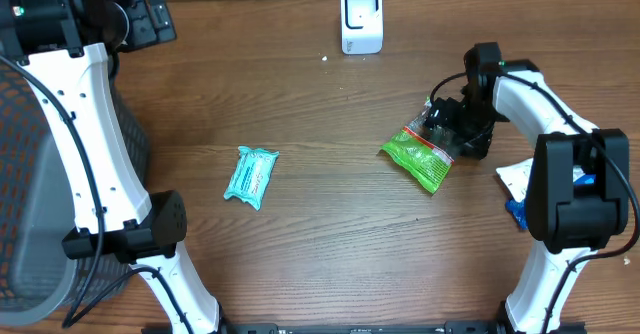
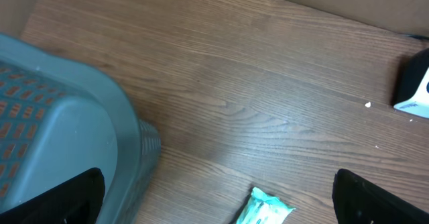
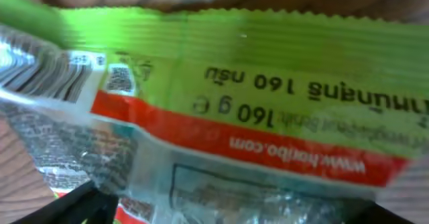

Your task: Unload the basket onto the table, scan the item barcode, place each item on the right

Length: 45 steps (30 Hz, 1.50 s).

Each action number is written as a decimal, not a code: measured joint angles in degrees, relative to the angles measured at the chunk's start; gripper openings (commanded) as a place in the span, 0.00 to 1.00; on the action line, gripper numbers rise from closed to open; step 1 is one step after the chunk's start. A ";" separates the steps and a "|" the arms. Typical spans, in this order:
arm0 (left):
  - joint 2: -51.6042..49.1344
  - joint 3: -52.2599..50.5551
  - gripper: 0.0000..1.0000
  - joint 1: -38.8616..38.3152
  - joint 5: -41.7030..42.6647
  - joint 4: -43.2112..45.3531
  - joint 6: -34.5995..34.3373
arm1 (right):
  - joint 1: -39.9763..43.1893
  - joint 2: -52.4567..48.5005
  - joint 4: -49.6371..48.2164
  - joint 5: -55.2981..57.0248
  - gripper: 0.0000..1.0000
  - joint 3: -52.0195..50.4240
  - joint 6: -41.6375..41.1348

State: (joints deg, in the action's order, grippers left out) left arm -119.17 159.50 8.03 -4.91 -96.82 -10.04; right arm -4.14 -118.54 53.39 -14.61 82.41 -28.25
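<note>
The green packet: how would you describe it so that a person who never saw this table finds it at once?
Look at the right half of the wooden table, just beside the right gripper. The green packet is there, bright green with a red stripe and a barcode; the other packet, left of centre, is pale teal.

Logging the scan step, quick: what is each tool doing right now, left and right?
Left tool: open, holding nothing.
Right tool: at the crinkly green plastic snack packet; whether it is open or gripping cannot be told.

Scanner (image 1: 361, 19) at the back; bag (image 1: 420, 157) lies right of packet (image 1: 251, 176)
</note>
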 measured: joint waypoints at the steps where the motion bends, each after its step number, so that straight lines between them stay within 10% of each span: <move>1: 0.00 -0.04 1.00 0.00 0.00 -0.07 -0.02 | 0.00 0.48 -1.44 -0.52 0.80 -0.81 -0.15; 7: 0.00 -0.04 1.00 -0.02 0.00 -0.07 0.00 | -0.22 2.27 -15.15 -6.21 0.41 -6.75 -0.26; 9: 0.00 -0.04 0.99 0.00 0.00 -0.04 0.00 | -0.83 2.23 -17.11 -7.61 0.06 -7.80 -0.50; 10: 0.00 -0.04 1.00 0.00 0.00 -0.04 0.00 | -1.20 2.23 -17.66 -7.98 0.04 -8.07 -0.42; 20: 0.00 -0.04 1.00 -0.02 0.00 -0.04 0.00 | -1.99 0.61 -22.75 -20.57 0.04 -8.44 10.01; 32: 0.00 -0.04 0.99 -0.02 0.00 -0.04 -0.02 | -2.01 0.61 -6.19 -25.38 0.06 0.72 36.15; 34: 0.00 -0.04 1.00 0.00 0.00 -0.04 0.00 | -2.01 0.61 -6.19 -22.60 0.13 0.72 38.01; 38: 0.00 -0.04 1.00 0.00 0.00 -0.07 0.00 | -2.34 0.61 -6.97 -17.59 0.58 0.74 41.44; 45: 0.00 -0.04 1.00 -0.02 0.00 -0.04 0.00 | -2.67 -1.01 -6.21 -16.09 0.71 0.72 30.84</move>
State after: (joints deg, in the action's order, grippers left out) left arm -119.17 159.46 8.01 -4.91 -96.86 -10.04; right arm -6.81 -119.55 47.18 -30.70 83.13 2.59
